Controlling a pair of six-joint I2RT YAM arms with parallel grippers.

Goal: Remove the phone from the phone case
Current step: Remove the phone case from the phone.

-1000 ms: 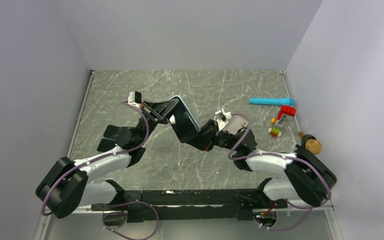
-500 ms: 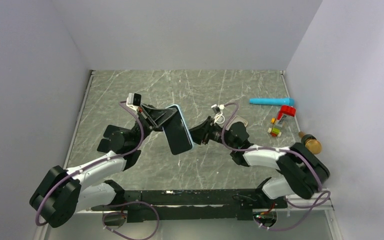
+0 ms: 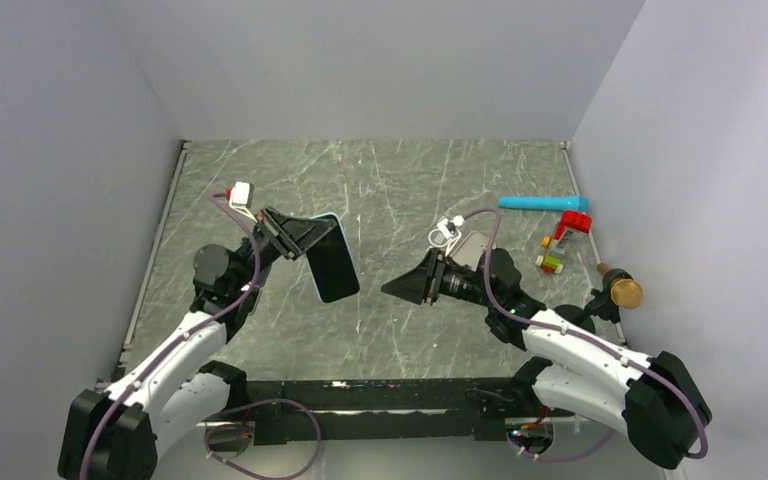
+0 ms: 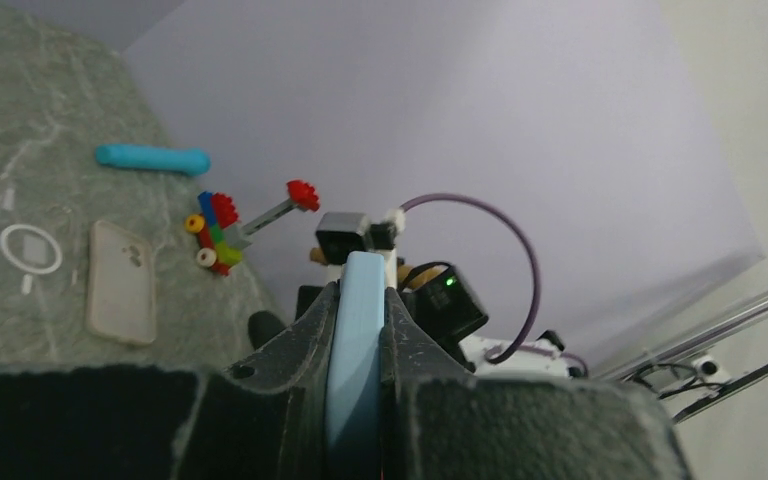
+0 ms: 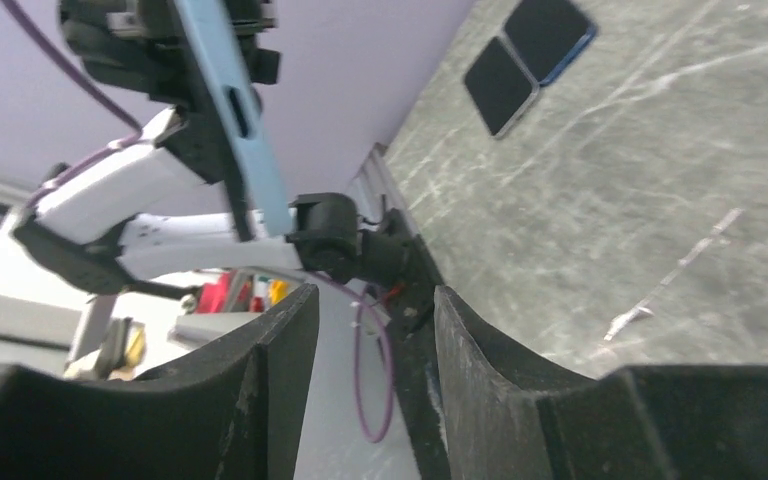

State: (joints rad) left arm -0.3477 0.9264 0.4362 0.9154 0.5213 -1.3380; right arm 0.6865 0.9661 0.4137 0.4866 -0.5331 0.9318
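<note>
- The left pincer [image 3: 303, 238] is clamped tight on the phone [image 3: 332, 262], holding it by one end up off the tabletop [image 3: 390, 180].
- Seen from the left wrist, its two dark fingers [image 4: 305, 330] press on either face of the thin slab, with a pale blue edge showing between them.
- From above, the phone hangs tilted with its dark face showing and a pale blue rim round it. I cannot tell whether that rim is a case or the phone's own body.
- It sits left of the middle, between the two arms.
- The right pincer [image 3: 397, 288] stands open with nothing in it. Its tips point toward the phone, with a clear gap between them.
- A pale phone lies face down on the tabletop on the right arm's side, with a white ring [image 4: 30, 248] just beside it.
- Near the right wall lie a cyan tube [image 3: 540, 203], a small cluster of coloured toy bricks [image 3: 563, 238] and a brown knob [image 3: 622, 291], all well away from both pincers.
- The right wrist view shows two dark flat squares [image 5: 525, 60] lying side by side on the tabletop.
</note>
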